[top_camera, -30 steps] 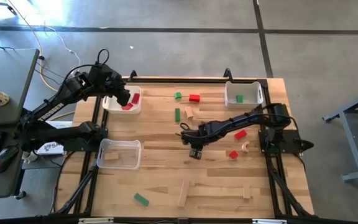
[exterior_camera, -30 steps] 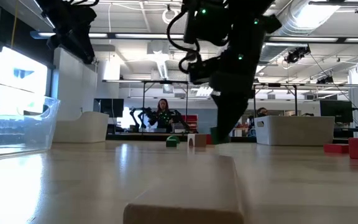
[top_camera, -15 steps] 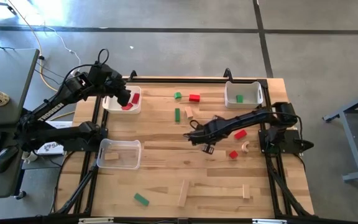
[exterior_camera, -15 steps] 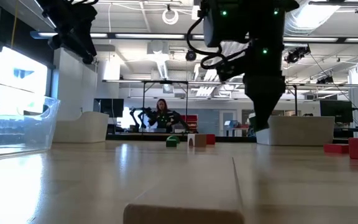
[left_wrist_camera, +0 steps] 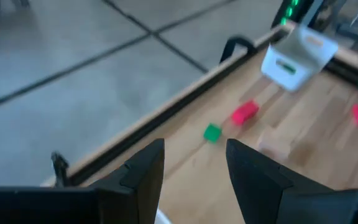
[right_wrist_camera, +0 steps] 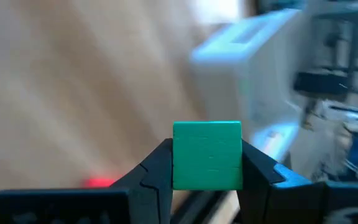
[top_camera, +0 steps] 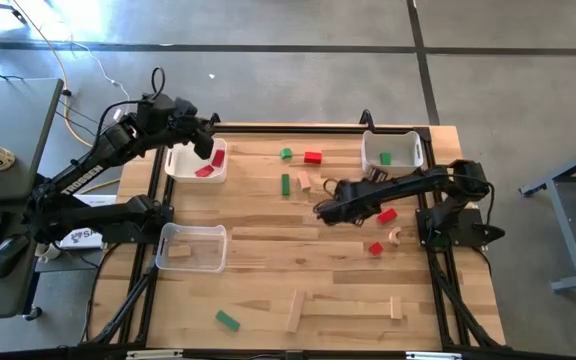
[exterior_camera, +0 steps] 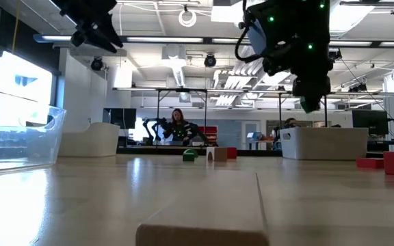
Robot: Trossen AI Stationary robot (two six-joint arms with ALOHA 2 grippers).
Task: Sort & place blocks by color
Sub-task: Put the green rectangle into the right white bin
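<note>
The right end effector (right_wrist_camera: pixel 207 180) is clamped on a green block (right_wrist_camera: pixel 207 155) above the middle of the bench (top_camera: pixel 268 260), near the white bin (top_camera: pixel 392 150) that already has a green block inside. To do this step well, I judge it should carry the block squarely over that bin's mouth, lower, then let go. The left end effector (left_wrist_camera: pixel 194 165) hangs partly open and empty over the white bin with red blocks (top_camera: pixel 196 162).

The bench is pale wood planks, scattered with red, green and plain blocks. Beyond lies a bright workshop, where a person (exterior_camera: pixel 178 123) sits far off.
</note>
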